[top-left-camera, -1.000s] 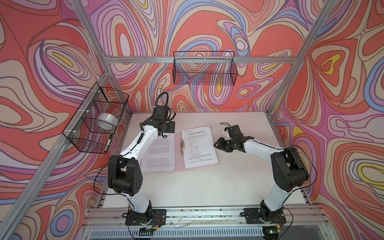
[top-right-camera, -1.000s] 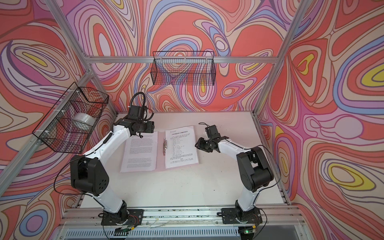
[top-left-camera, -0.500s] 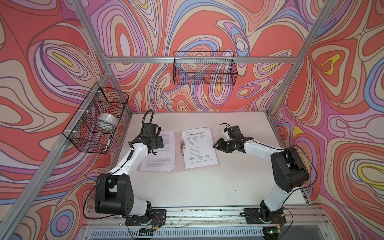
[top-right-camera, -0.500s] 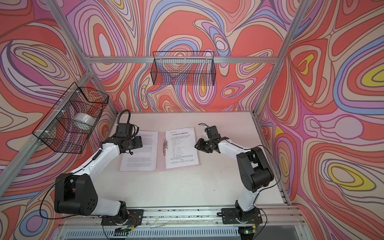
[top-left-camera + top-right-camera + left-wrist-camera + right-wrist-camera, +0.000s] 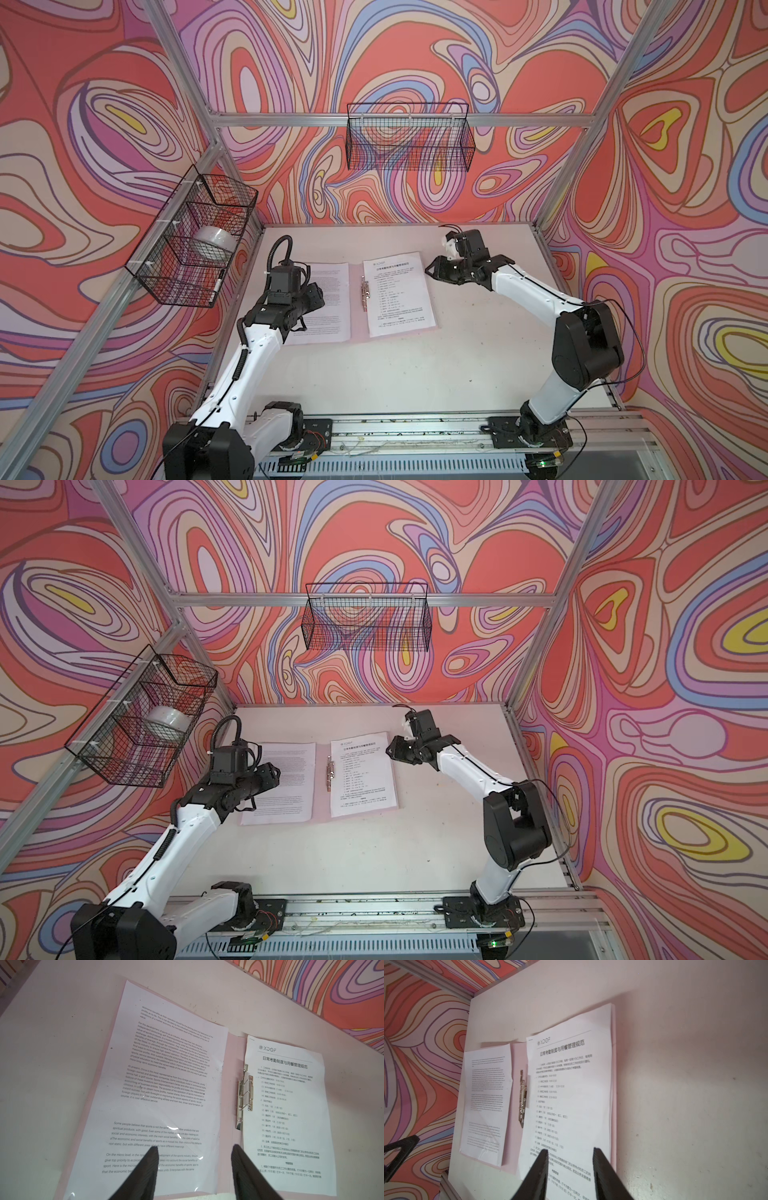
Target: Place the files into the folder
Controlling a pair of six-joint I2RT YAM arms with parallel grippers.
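Observation:
The pale pink folder lies open and flat on the white table, with a metal clip along its spine. Of the files, one sheet of English text rests on the left flap, and a sheet with a Chinese heading lies on the right flap. My left gripper hovers over the left sheet, open and empty. Beside the right sheet's far right corner, my right gripper is open and holds nothing.
A wire basket on the left wall holds a white tape roll. Another wire basket hangs on the back wall. The table is bounded by aluminium posts and a front rail.
My left arm has drawn back from the folder's far edge, leftward and toward the front, and its jaws have narrowed. The right gripper has risen with jaws slightly narrower.

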